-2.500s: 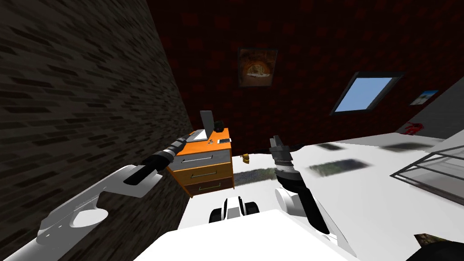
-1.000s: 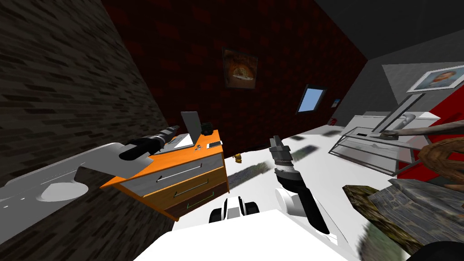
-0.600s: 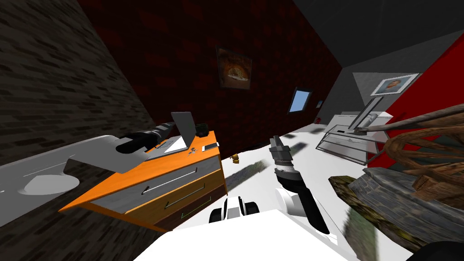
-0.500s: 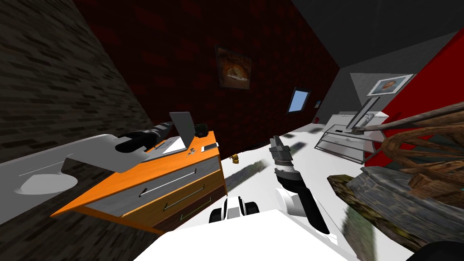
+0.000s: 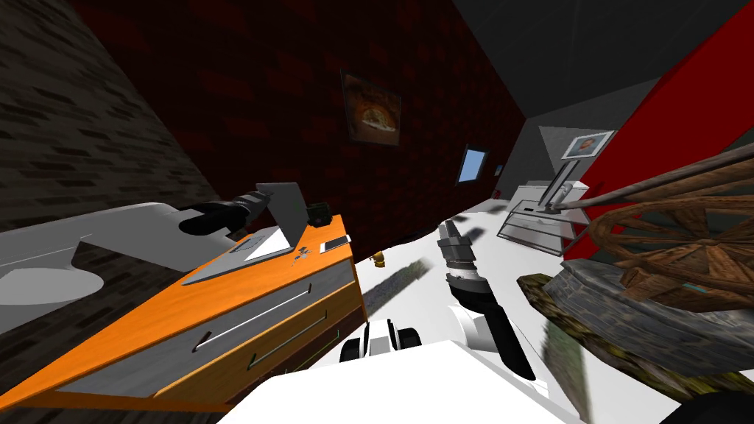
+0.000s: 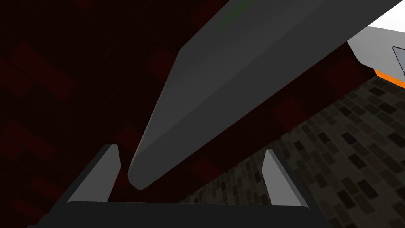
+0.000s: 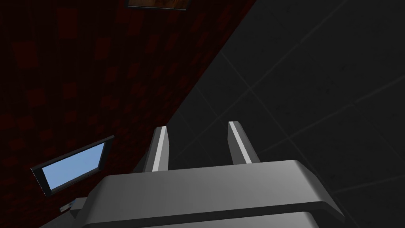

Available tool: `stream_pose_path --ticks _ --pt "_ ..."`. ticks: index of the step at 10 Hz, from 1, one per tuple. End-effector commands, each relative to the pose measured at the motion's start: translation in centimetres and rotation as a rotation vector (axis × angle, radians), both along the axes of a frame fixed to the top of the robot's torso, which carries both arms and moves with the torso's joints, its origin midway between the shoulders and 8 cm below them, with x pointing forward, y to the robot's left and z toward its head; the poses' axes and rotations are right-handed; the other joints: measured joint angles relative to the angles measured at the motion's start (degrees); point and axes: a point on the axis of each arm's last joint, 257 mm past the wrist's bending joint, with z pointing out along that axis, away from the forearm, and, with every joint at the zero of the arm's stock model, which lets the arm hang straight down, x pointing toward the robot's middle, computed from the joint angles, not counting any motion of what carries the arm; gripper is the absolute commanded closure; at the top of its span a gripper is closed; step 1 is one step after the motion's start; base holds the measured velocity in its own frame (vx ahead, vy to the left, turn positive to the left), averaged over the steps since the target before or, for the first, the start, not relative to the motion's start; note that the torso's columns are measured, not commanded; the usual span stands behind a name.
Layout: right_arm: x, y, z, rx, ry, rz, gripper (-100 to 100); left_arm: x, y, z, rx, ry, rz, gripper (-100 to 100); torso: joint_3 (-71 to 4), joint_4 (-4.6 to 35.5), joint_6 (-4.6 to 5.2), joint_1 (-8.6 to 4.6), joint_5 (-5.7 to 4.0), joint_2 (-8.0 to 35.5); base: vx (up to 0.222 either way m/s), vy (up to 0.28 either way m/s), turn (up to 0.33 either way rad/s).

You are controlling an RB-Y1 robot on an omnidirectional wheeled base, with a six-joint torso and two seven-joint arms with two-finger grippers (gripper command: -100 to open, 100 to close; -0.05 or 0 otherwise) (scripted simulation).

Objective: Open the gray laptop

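The grey laptop (image 5: 289,210) sits on an orange dresser (image 5: 221,294) against the brick wall, with its lid raised from the base (image 5: 243,254). My left gripper (image 5: 263,197) reaches over the dresser to the lid's upper corner. In the left wrist view the lid (image 6: 237,79) runs as a grey slab across the left gripper (image 6: 190,149), whose fingers stand wide open with the lid's corner between them, not pressed. My right gripper (image 5: 446,227) is held up in front of my chest, away from the dresser; its fingers (image 7: 160,146) stand apart with nothing between them.
On the dresser top lie a dark phone (image 5: 336,243), small keys (image 5: 302,252) and a dark object (image 5: 318,213) behind the laptop. A small yellow thing (image 5: 378,258) sits on the white floor. A wooden wheel (image 5: 677,250) on a stone base crowds my right; a glass table (image 5: 537,224) stands farther back.
I have moved closer and turned: the dresser has grown and slid to the lower left, and the wooden wheel has come in on the right. My left gripper stays at the lid's corner.
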Motion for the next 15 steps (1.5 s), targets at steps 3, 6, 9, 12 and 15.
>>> stream_pose_path --ticks 3,6,9,12,15 --pt "0.0 0.0 0.0 0.0 0.0 0.0 0 -0.3 0.1 0.7 0.002 -0.003 0.018 -100 -0.1 0.0 0.0 0.01 -0.02 -0.1 0.059 0.034 -0.023" --pt "0.0 0.0 0.0 0.0 0.0 0.0 0 0.4 1.4 0.8 -0.07 -0.036 0.017 100 0.2 0.1 0.2 0.14 0.34 0.2 -0.04 0.031 0.026" --pt "0.0 0.0 0.0 0.0 0.0 0.0 0 1.3 3.3 0.7 -0.179 -0.083 0.014 100 -0.1 -0.1 0.19 -0.11 0.08 -0.1 -0.076 0.03 -0.006" --pt "0.0 0.0 0.0 0.0 0.0 0.0 0 2.3 5.2 0.1 -0.288 -0.129 0.012 100 -0.1 0.0 0.11 -0.25 -0.13 -0.1 -0.073 0.028 0.005" --pt "0.0 0.0 0.0 0.0 0.0 0.0 0 2.7 6.2 -0.3 -0.338 -0.144 0.015 100 0.1 0.1 0.01 -0.13 -0.09 0.2 -0.062 0.035 0.002"
